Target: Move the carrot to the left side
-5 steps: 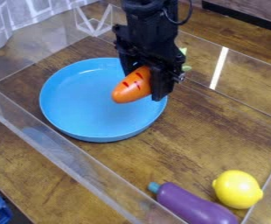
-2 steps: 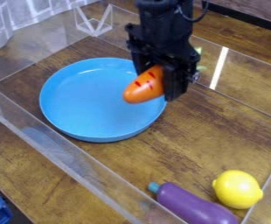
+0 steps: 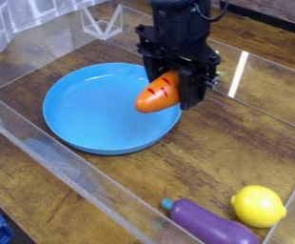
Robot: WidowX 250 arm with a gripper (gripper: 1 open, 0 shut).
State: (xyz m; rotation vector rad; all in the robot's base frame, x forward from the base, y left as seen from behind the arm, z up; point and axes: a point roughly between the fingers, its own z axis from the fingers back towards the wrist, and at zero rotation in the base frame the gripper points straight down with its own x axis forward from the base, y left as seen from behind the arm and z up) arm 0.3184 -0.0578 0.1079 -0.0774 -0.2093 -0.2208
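The carrot [image 3: 155, 94], a stubby orange toy with dark grooves, hangs tilted between the black fingers of my gripper [image 3: 172, 89], which is shut on it. It is lifted above the right rim of the blue plate [image 3: 87, 110]. Its green leaves are mostly hidden behind the fingers. The gripper points steeply down from the black arm [image 3: 178, 29] at the top centre.
A yellow lemon [image 3: 257, 205] and a purple eggplant [image 3: 210, 225] lie at the lower right on the wooden table. Clear plastic walls [image 3: 61, 162] fence the work area on the left, front and right.
The gripper has shifted a little to the right with the carrot still in it, from over the plate's inside to over its right rim. Lemon and eggplant stayed put.
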